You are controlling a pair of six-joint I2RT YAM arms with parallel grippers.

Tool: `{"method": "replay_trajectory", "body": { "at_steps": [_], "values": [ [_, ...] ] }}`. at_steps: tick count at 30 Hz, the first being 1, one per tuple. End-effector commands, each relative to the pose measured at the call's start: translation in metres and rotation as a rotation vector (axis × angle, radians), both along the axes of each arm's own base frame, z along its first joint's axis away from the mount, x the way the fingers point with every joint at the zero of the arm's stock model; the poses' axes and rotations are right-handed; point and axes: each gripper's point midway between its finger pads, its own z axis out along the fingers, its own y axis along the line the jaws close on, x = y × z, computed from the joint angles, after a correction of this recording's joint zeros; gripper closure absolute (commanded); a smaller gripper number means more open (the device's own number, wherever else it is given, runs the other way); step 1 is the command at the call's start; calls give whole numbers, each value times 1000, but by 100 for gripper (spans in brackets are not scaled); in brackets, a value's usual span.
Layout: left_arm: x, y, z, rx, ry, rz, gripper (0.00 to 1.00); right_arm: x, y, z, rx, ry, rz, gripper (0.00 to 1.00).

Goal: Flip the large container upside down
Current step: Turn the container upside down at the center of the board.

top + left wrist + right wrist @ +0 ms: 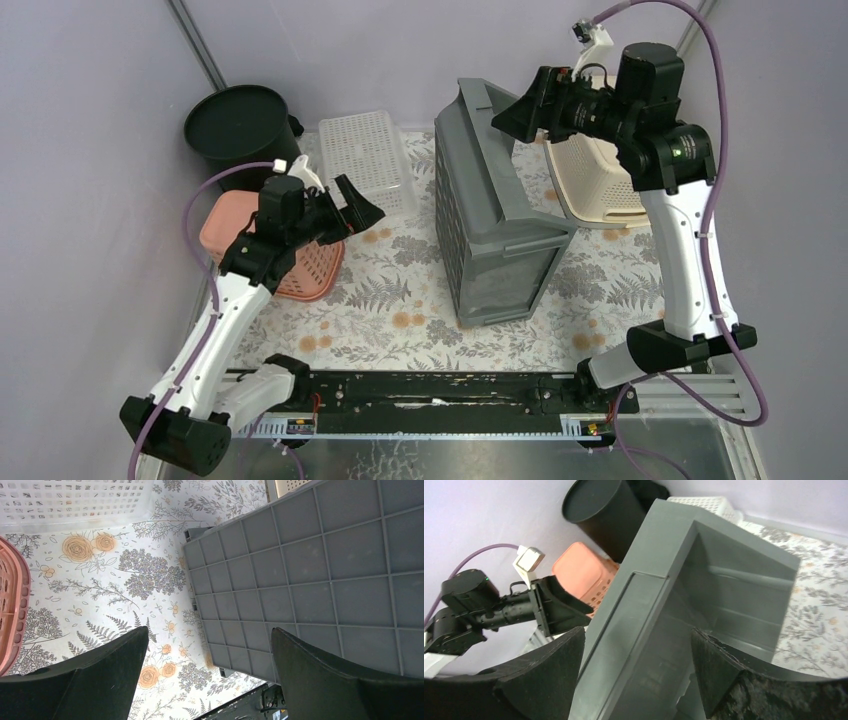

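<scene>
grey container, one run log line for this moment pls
grey container: on its side, tilted | right gripper: opening at its upper rim | left gripper: open, hovering apart

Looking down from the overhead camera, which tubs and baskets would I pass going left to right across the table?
black bucket -> pink basket -> white lattice basket -> large grey container -> cream basket
</scene>
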Motion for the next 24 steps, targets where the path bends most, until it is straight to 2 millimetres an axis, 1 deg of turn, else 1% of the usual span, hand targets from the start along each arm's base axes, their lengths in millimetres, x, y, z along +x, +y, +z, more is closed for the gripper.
{"method": "replay_trajectory", "body": {
  "at_steps": [1, 8, 13, 17, 20, 24],
  "values": [
    [-4, 1, 3, -18, -11, -3, 0, -12, 19, 5, 60, 52, 122, 16],
    [-6, 2, 2, -16, -8, -1, 0, -13, 30, -17, 92, 189, 173, 13],
    [-7, 1, 1, -20, -7, -5, 0, -21, 44, -19, 185, 257, 269, 13],
    [-9, 2, 0, -21, -8, -2, 0, -29, 52, -12, 270, 287, 336, 13],
    [-10, 1, -3, -29, -5, -3, 0, -35, 57, -18, 318, 338, 377, 15],
    [-11, 0, -4, -38, -4, -10, 0, -36, 57, -28, 320, 376, 376, 19]
  ]
}}
